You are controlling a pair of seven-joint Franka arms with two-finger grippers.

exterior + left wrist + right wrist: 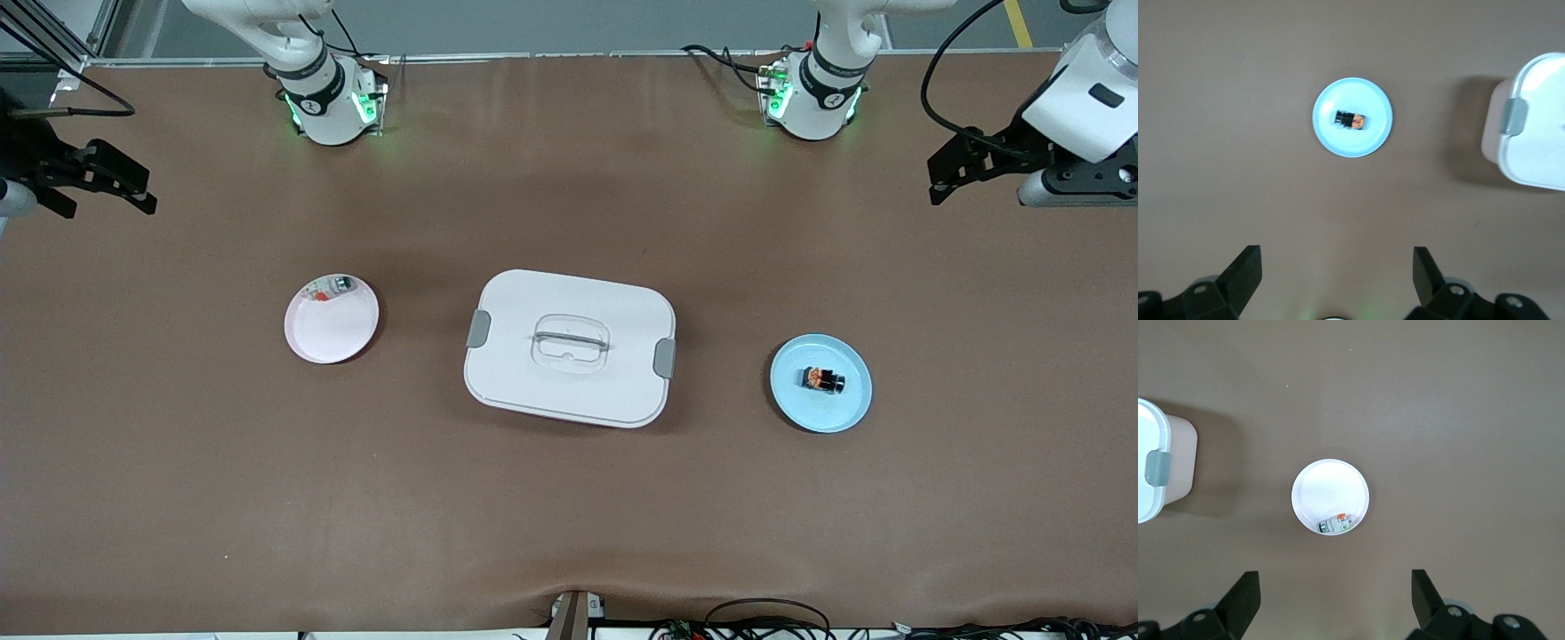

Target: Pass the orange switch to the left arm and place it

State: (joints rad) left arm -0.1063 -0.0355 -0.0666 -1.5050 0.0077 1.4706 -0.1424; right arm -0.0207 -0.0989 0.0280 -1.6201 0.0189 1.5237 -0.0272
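Switch, orange (pixel 821 380), is lying on blue plate (pixel 849 410); box (pixel 569 348) is sitting mid-table. You are seeing left gripper (pixel 965 169) and right gripper (pixel 98 182) hovering at table ends, jaws wide, empty.

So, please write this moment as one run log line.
orange switch: on blue plate | box: mid-table | left gripper: open, high | right gripper: open, high
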